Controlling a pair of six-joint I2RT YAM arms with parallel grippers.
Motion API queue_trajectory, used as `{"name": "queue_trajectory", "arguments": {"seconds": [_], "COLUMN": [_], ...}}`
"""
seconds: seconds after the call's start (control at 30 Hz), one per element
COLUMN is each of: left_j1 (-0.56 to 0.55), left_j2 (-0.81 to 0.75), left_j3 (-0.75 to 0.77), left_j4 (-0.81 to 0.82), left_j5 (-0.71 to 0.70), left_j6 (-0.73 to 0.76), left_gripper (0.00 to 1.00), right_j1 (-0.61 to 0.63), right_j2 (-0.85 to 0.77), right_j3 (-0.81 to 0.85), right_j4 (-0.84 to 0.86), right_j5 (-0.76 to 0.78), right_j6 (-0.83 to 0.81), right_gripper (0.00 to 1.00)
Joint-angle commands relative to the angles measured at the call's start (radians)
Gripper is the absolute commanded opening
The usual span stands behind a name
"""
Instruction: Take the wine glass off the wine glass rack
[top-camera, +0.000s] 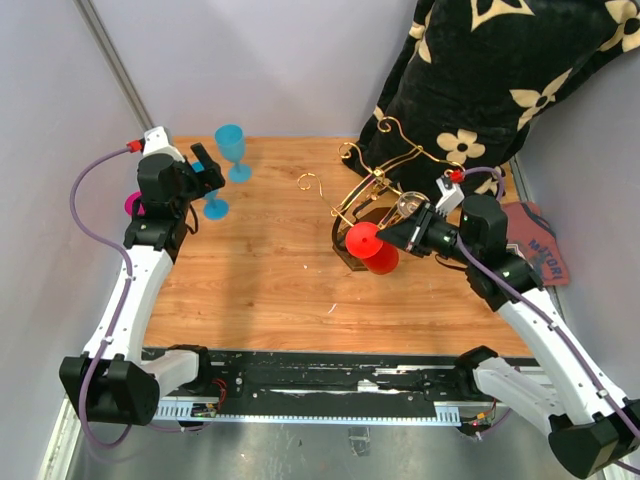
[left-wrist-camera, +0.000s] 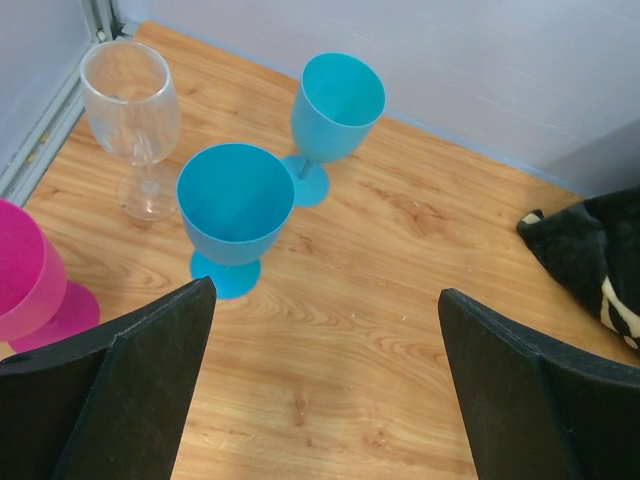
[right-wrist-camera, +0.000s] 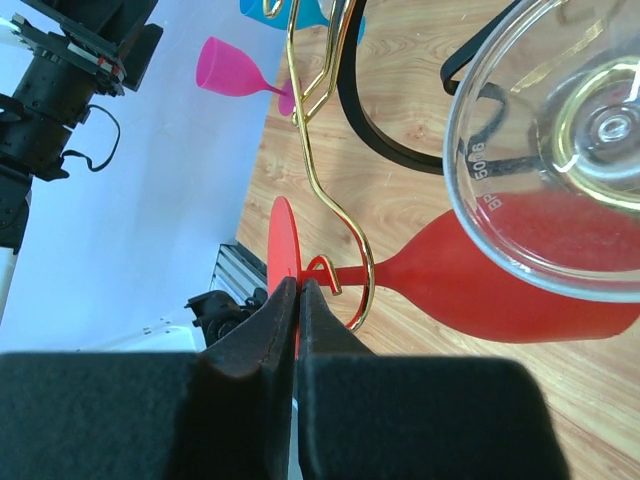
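A red wine glass (top-camera: 372, 250) hangs by its stem in a curled arm of the gold wire wine glass rack (top-camera: 385, 175). In the right wrist view the red glass (right-wrist-camera: 500, 290) lies sideways, its stem in the rack's gold hook (right-wrist-camera: 355, 290). My right gripper (right-wrist-camera: 299, 287) is shut on the edge of the flat red foot (right-wrist-camera: 280, 245). From above, the right gripper (top-camera: 388, 238) sits at the rack's right side. A clear glass (right-wrist-camera: 560, 150) hangs on the rack just above. My left gripper (left-wrist-camera: 325, 300) is open near two blue glasses, far to the left.
Two blue glasses (left-wrist-camera: 235, 205) (left-wrist-camera: 338, 100), a clear glass (left-wrist-camera: 130, 100) and a pink glass (left-wrist-camera: 30, 280) stand upright at the table's left. A black flowered blanket (top-camera: 480, 80) is piled behind the rack. The rack's dark base (top-camera: 345, 252) rests on the wood.
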Motion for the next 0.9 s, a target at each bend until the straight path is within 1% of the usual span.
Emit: {"name": "queue_trajectory", "arguments": {"seconds": [0.0, 0.23, 0.5, 0.6, 0.87], "left_j1": [-0.004, -0.004, -0.004, -0.004, -0.004], "left_j2": [-0.029, -0.033, -0.025, -0.022, -0.02], "left_j3": [-0.002, -0.003, -0.006, -0.007, 0.005], "left_j4": [-0.014, -0.021, -0.035, -0.034, -0.047], "left_j5": [0.018, 0.027, 0.036, 0.043, 0.071], "left_j6": [-0.005, -0.002, -0.002, -0.01, -0.023], "left_gripper": [1.0, 1.0, 1.0, 1.0, 1.0], "right_j1": [-0.033, -0.071, -0.101, -0.102, -0.102], "right_j2": [-0.009, -0.022, -0.047, -0.052, 0.036], "right_j3": [0.037, 0.072, 0.073, 0.06, 0.065], "right_j4": [0.037, -0.038, -0.062, -0.034, 0.102], "right_j5": [0.025, 0.045, 0.02, 0.034, -0.041], "right_j6": [0.017, -0.022, -0.027, -0.03, -0.004], "right_gripper": [0.01, 0.01, 0.01, 0.01, 0.01]}}
